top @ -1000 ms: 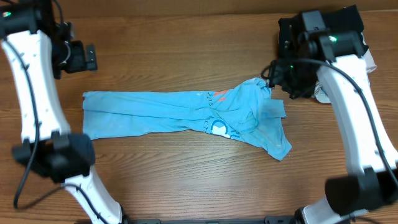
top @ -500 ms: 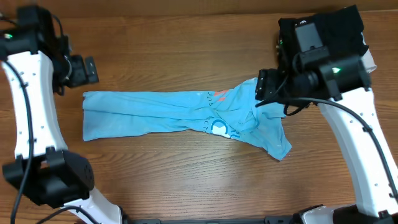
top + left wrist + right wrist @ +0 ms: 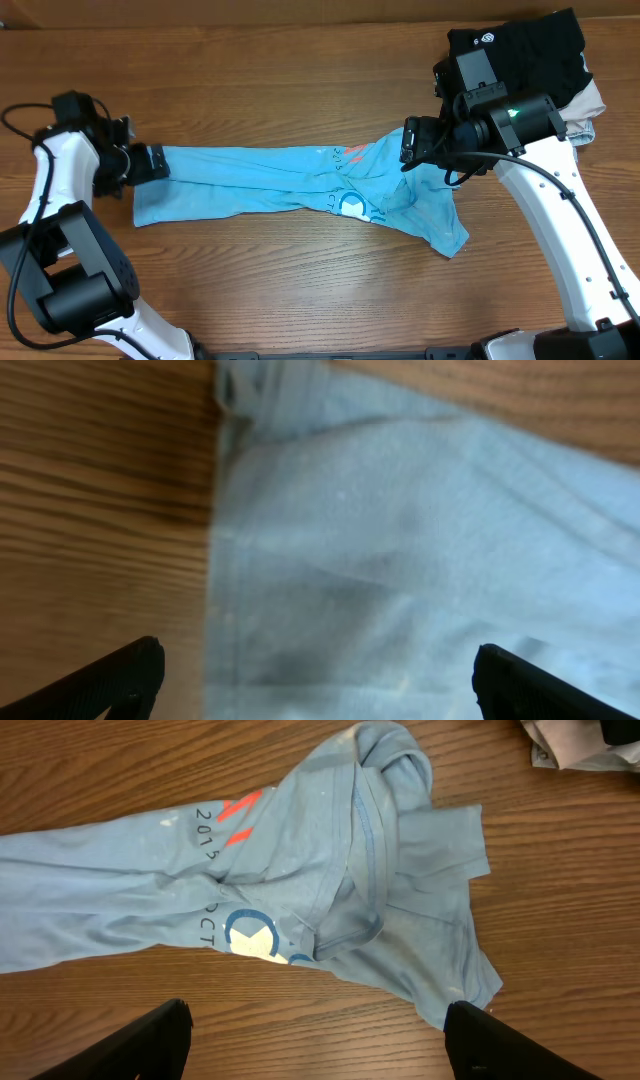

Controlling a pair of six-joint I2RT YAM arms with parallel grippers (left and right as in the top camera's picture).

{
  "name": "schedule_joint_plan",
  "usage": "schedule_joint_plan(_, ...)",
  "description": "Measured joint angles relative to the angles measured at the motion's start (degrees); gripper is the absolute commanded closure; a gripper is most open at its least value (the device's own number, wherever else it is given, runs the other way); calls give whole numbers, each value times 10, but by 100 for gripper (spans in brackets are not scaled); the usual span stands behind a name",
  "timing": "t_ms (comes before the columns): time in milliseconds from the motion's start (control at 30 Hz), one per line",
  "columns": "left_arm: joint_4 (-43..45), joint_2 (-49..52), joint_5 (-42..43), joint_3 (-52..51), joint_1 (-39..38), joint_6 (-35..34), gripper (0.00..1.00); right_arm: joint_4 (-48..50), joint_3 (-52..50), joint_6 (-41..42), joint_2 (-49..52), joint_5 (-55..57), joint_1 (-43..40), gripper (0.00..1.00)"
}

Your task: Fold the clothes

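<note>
The light blue T-shirt [image 3: 270, 185] lies stretched left to right across the bench [image 3: 300, 300], bunched at its right end. The left jaws gape at its left edge, still above it; that view is blurred. The right jaws hang open and empty above the bunch. Farther back sits a black garment [image 3: 530, 45].

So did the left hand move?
Yes. The left hand has come down the picture, from the bare table above the blue T-shirt to the shirt's left end.
</note>
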Motion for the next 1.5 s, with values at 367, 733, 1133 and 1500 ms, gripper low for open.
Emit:
schedule_joint_plan(367, 93, 0, -9, -71, 0, 25, 0, 0, 0, 0, 0, 0, 0, 14)
schedule_joint_plan(733, 170, 0, -31, -107, 0, 26, 4, 4, 0, 0, 0, 0, 0, 14)
schedule_joint_plan(1133, 194, -1, -42, -129, 0, 17, 57, 28, 0, 0, 0, 0, 0, 17)
schedule_joint_plan(1500, 198, -1, -82, -130, -7, -68, 73, 54, 0, 0, 0, 0, 0, 18)
